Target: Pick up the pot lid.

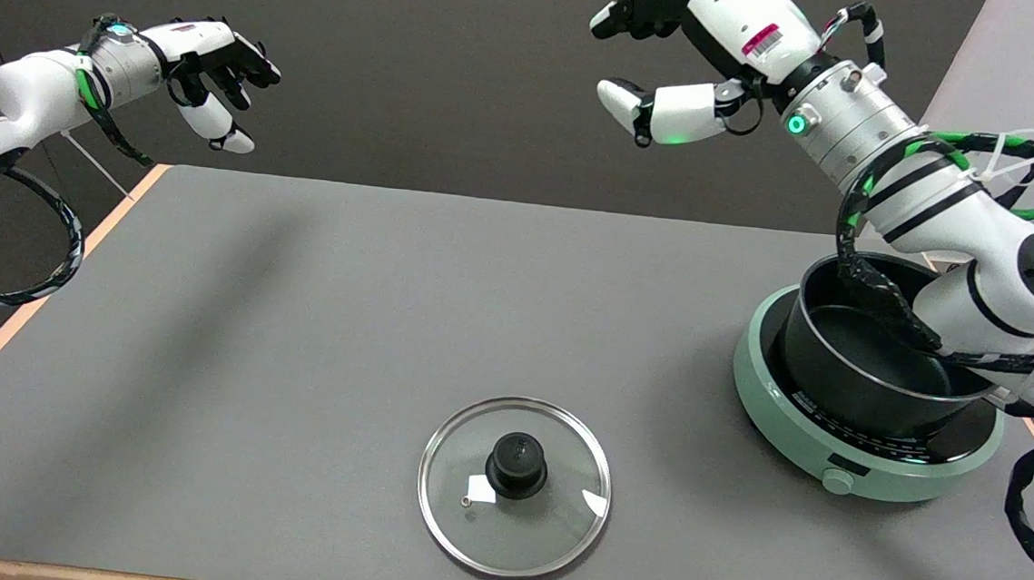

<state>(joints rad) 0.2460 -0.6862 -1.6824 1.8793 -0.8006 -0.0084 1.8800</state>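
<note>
One small knob (pixel 517 464) is all the hand will have to grip, and that is the worry. The right hand (pixel 670 60) is hanging high in the air at about one o'clock, fingers spread wide and holding nothing, well apart from the lid (pixel 514 485). The lid is lying flat on the grey tabletop (pixel 315 312) at six o'clock, near the front edge, knob up.

From there the hand is facing a long drop and a reach toward the near edge. If it is coming down off-centre, fingers may be striking the glass and skating the lid toward the edge. A shallow pinch on the rounded knob could let the lid tilt and slip out. The forearm is passing right over the pot (pixel 857 368) on the green cooker (pixel 833 458) at three o'clock, so a low swing may be knocking it.
</note>
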